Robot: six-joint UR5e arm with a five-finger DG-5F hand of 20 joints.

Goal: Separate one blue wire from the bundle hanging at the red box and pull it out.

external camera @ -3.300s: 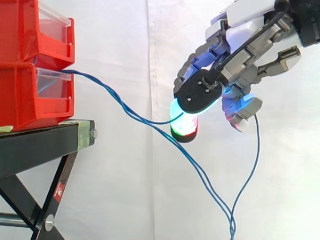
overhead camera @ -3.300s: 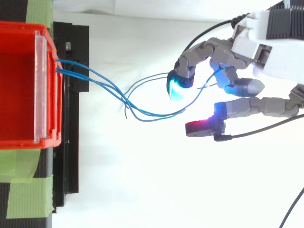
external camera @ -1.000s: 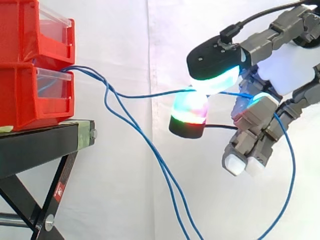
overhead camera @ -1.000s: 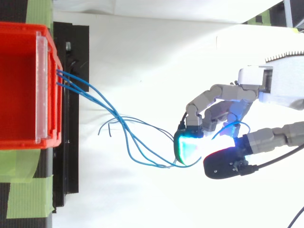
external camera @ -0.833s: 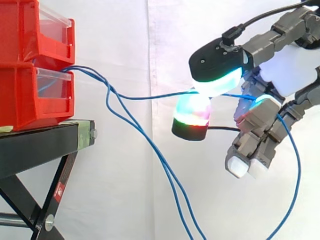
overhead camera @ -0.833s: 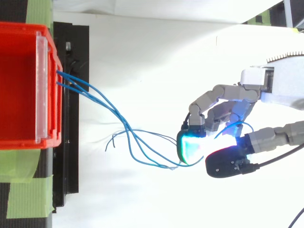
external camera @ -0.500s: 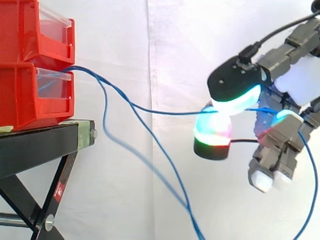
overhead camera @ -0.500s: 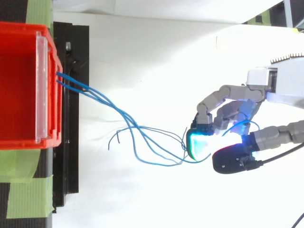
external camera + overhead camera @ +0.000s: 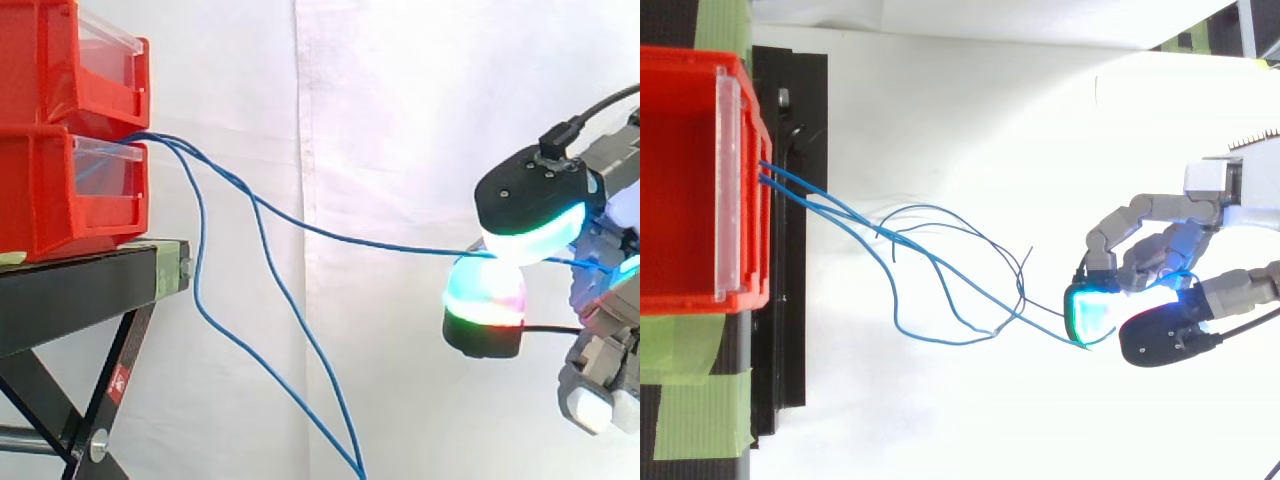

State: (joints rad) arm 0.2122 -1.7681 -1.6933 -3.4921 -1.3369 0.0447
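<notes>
Well beyond the stand's point(image 9: 90, 290) outer edge, the robot hand point(image 9: 532, 200) pinches one blue wire point(image 9: 380, 242) between glowing pads point(image 9: 485, 290), so it runs near-taut from the lower red box point(image 9: 60, 190). Slack wires point(image 9: 197, 270) hang below, apparently separated.

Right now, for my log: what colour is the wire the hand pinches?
Blue wire; side view shows it best.

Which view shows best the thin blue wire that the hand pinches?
The side view: the thin blue wire runs nearly straight from the lower red plastic bin to the hand, above the slack blue wires. In the top view it crosses their loops and is hard to follow.
</notes>
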